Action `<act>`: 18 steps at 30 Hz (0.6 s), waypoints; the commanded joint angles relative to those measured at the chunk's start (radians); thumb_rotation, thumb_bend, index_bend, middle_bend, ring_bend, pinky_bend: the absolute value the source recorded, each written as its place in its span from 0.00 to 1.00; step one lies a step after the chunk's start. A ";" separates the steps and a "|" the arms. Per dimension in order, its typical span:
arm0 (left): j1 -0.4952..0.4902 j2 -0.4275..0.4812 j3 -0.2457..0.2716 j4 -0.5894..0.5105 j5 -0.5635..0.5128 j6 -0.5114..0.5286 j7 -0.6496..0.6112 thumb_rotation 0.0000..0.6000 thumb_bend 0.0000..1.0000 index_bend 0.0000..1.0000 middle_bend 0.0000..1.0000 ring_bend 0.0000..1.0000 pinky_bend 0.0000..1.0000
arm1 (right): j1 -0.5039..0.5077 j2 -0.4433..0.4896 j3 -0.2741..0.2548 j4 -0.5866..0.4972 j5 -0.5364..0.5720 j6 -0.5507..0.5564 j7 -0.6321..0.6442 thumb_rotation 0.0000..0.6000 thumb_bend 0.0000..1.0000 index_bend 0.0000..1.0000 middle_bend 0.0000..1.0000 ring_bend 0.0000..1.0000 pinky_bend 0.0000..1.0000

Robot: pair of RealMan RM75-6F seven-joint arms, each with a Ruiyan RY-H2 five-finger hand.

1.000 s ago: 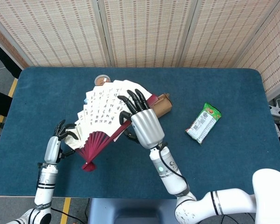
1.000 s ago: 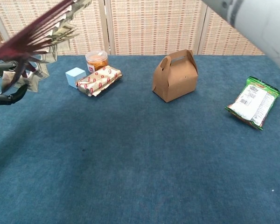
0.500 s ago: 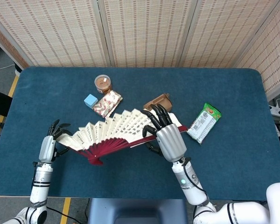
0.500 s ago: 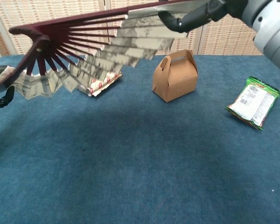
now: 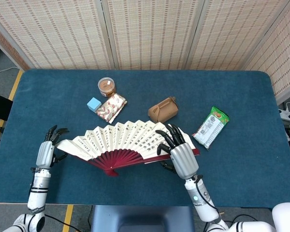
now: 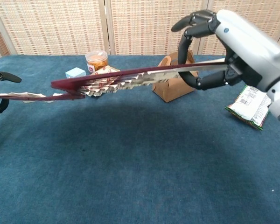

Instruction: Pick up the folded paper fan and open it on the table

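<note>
The paper fan is spread wide, white leaf with black writing above dark red ribs, over the near middle of the blue table. In the chest view the fan shows edge-on, held above the cloth and sloping up to the right. My right hand grips its right end guard, and the chest view shows that hand with fingers curled around it. My left hand is at the fan's left tip. Seen from the chest, the left hand has its fingers apart, with the tip lying between them.
A brown carry box stands behind the fan, a green snack bag to its right. At the back left are a jar, a pale blue cube and a red-and-white wrapped pack.
The fan has swung from a steep tilt to nearly flat and spread wider. My right hand moved right and nearer with its guard. My left hand drew slightly left and back.
</note>
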 commanded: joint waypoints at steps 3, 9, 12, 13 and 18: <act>-0.007 -0.020 0.006 0.044 -0.007 -0.028 -0.002 1.00 0.54 0.10 0.12 0.00 0.00 | -0.025 0.000 -0.040 0.040 -0.019 -0.020 0.009 1.00 0.60 0.39 0.12 0.00 0.00; -0.028 0.029 0.087 0.052 0.033 -0.182 -0.101 1.00 0.48 0.00 0.01 0.00 0.00 | -0.032 0.126 -0.115 -0.071 0.169 -0.253 -0.169 1.00 0.27 0.00 0.00 0.00 0.00; -0.034 0.080 0.145 0.040 0.092 -0.190 -0.130 1.00 0.45 0.00 0.00 0.00 0.00 | -0.022 0.213 -0.130 -0.149 0.207 -0.302 -0.262 1.00 0.14 0.00 0.00 0.00 0.00; -0.034 0.087 0.153 0.045 0.099 -0.192 -0.122 1.00 0.44 0.00 0.00 0.00 0.00 | -0.021 0.236 -0.137 -0.163 0.221 -0.310 -0.297 1.00 0.12 0.00 0.00 0.00 0.00; -0.042 0.141 0.186 0.068 0.101 -0.270 -0.048 1.00 0.44 0.00 0.00 0.00 0.00 | -0.002 0.343 -0.150 -0.238 0.370 -0.378 -0.472 1.00 0.07 0.00 0.00 0.00 0.00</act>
